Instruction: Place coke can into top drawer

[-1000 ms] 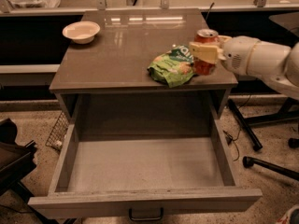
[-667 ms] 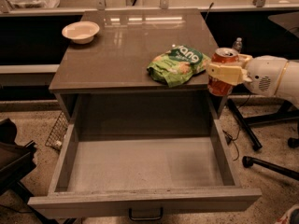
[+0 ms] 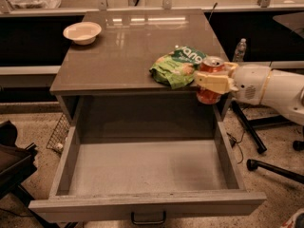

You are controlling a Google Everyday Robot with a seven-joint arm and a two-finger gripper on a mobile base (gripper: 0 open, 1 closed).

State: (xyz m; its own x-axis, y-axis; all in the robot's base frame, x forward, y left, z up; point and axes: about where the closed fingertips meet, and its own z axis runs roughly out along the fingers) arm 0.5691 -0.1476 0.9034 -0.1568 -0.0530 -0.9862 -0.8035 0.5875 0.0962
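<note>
- Since the frame a moment ago, the can has come leftward and lower. It was out past the right edge of the cabinet; now it hangs at the front right corner of the cabinet top.
- At the far left, a wire basket stands on the floor beside the cabinet.
- A pale bowl sits on the back left of the cabinet top, well apart from everything else up there.
- Below the top, the drawer is pulled fully out toward us. We see nothing on its grey floor, and its dark handle shows at the bottom edge of the front panel.
- A green chip bag lies on the right front part of the top, just beside the can.
- We see the can upright with its silver top up, held in the air above the back right corner of the drawer, not inside it.
- The gripper is clenched around the can, with one cream finger crossing the side of the can that faces us.
- Its white arm reaches in from the right edge of the view.
- A clear bottle stands behind the arm, to the right of the cabinet.
</note>
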